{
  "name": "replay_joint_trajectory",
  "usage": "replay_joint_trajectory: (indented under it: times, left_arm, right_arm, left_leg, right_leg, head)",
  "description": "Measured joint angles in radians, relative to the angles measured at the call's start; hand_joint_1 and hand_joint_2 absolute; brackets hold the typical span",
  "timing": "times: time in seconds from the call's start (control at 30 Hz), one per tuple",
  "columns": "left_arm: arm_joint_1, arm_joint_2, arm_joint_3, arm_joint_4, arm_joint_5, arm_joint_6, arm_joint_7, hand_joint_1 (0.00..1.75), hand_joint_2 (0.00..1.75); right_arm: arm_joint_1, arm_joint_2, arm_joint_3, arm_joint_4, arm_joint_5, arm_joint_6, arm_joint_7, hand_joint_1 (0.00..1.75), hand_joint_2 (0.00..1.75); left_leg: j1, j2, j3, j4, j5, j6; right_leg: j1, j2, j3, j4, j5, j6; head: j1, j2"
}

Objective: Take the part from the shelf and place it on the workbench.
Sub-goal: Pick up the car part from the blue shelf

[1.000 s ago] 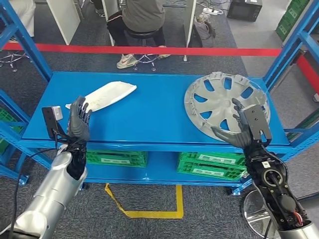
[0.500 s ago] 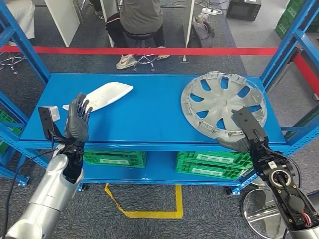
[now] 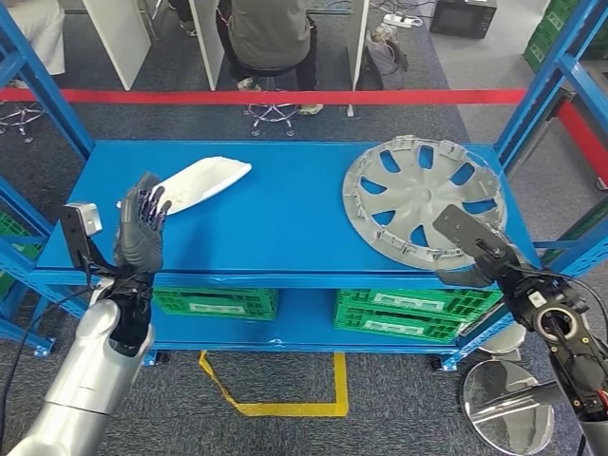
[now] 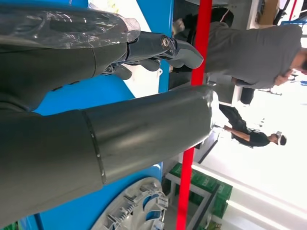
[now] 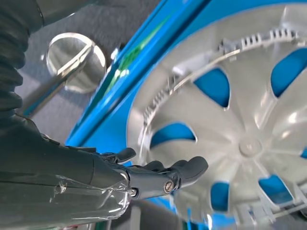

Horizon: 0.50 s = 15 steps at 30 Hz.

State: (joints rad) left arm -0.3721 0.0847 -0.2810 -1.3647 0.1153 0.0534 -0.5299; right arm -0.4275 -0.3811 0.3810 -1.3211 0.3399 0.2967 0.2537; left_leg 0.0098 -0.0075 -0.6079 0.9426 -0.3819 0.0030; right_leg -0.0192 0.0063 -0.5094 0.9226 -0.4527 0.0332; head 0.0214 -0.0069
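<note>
- The part I judge I must take is the silver wheel cover (image 3: 423, 201), lying flat on the blue shelf (image 3: 287, 218), toward its right end, its near rim reaching close to the shelf's front edge.
- My right hand (image 3: 469, 255) is at that near rim, at the shelf's front edge. The wheel cover lies just ahead of my right fingers and slightly above them. In the right wrist view my fingers (image 5: 173, 175) show close together and slightly bent in front of the rim, with nothing between them; I cannot tell whether the tips touch the plastic.
- The wheel cover is round, so it has no long axis to line up with; what matters is getting my fingers under the rim's edge and my thumb on top.
- My left hand (image 3: 140, 228) is raised palm-forward, fingers spread and holding nothing, well away from the wheel cover. A long, stiff white part lies just beyond those fingertips.
- My right hand is plainly the nearer; I judge the grasp falls to it, with the left perhaps helping afterwards.
- Risk, as I judge it: a thin rim pinched at one point may tip or slide off the shelf.
- I can read no brand, label or writing on the wheel cover, the white part or the green crates (image 3: 408, 313) below.
</note>
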Motion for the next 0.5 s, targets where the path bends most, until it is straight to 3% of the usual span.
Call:
replay_joint_trajectory:
  times: [0.3,0.5]
  left_arm:
    - [0.004,0.0,0.01,-0.02,0.0,-0.002,0.0,0.0,0.0]
    - [0.004,0.0,0.01,-0.02,0.0,-0.01,0.0,0.0,0.0]
  right_arm:
    - [-0.023,-0.019,0.001,0.005,0.035,0.02,-0.016,0.0,1.75]
    - [-0.072,-0.019,0.002,0.035,0.139,0.028,-0.101,0.0,1.75]
  left_leg:
    - [0.0,0.0,0.0,0.0,0.0,0.0]
    - [0.0,0.0,0.0,0.0,0.0,0.0]
  right_leg:
    - [0.0,0.0,0.0,0.0,0.0,0.0]
    - [0.0,0.0,0.0,0.0,0.0,0.0]
  head:
    - [0.001,0.0]
    - [0.0,0.0]
